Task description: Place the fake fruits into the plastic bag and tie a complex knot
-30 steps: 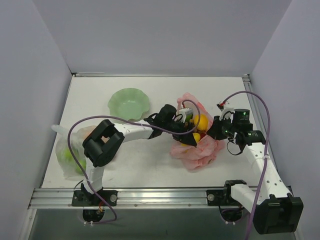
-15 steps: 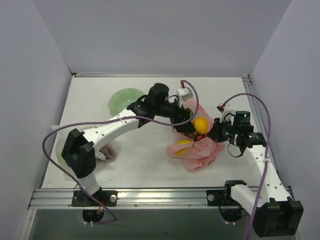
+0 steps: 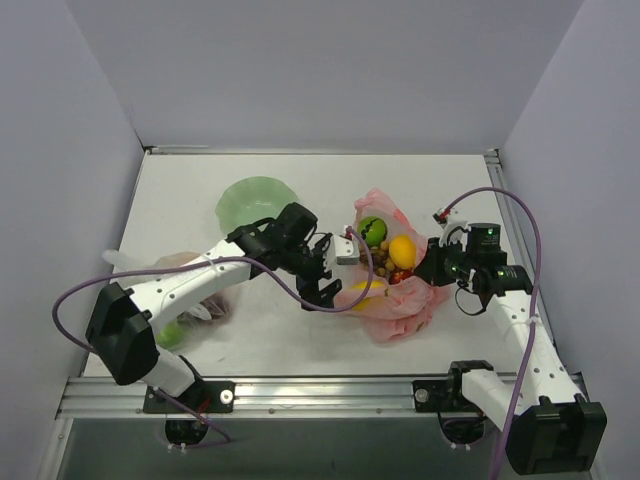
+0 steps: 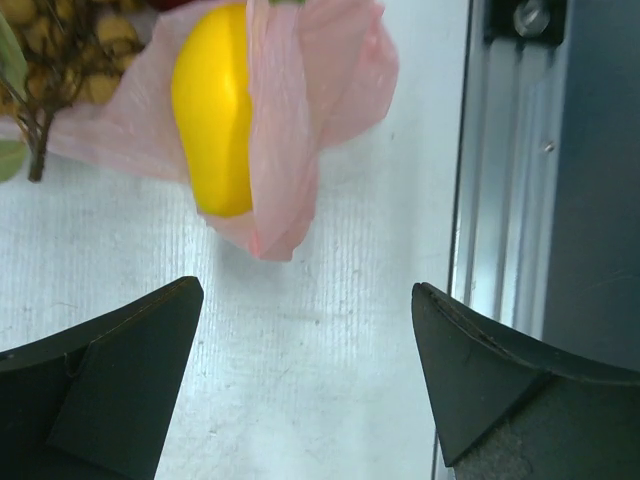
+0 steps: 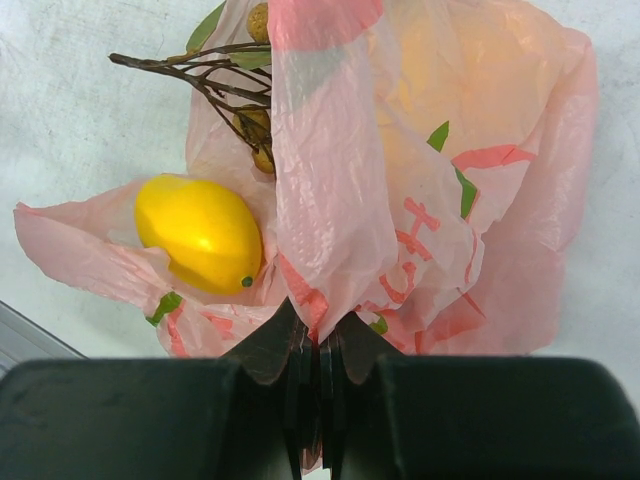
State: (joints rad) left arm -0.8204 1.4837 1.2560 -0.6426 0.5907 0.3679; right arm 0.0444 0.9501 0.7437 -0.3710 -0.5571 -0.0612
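Note:
The pink plastic bag (image 3: 400,300) lies open at centre right. In its mouth sit a green round fruit (image 3: 372,230), a yellow-orange citrus (image 3: 402,251), a brown grape bunch (image 3: 385,277) and a yellow fruit (image 3: 365,290). I see a red fruit too. My left gripper (image 3: 325,285) is open and empty just left of the bag. Its wrist view (image 4: 305,330) shows the yellow fruit (image 4: 212,120) wrapped in a bag fold (image 4: 290,130). My right gripper (image 3: 432,268) is shut on the bag's right edge (image 5: 330,200), with the yellow fruit (image 5: 198,232) beside it.
A green bowl (image 3: 257,205) stands at the back, left of the bag. A clear bag of fruits (image 3: 170,315) lies at the near left under the left arm. The metal rail (image 3: 300,395) runs along the front edge and also shows in the left wrist view (image 4: 510,150).
My left gripper has drawn back from over the bag's mouth toward the near left. The green fruit now lies in the bag. The right gripper keeps its hold.

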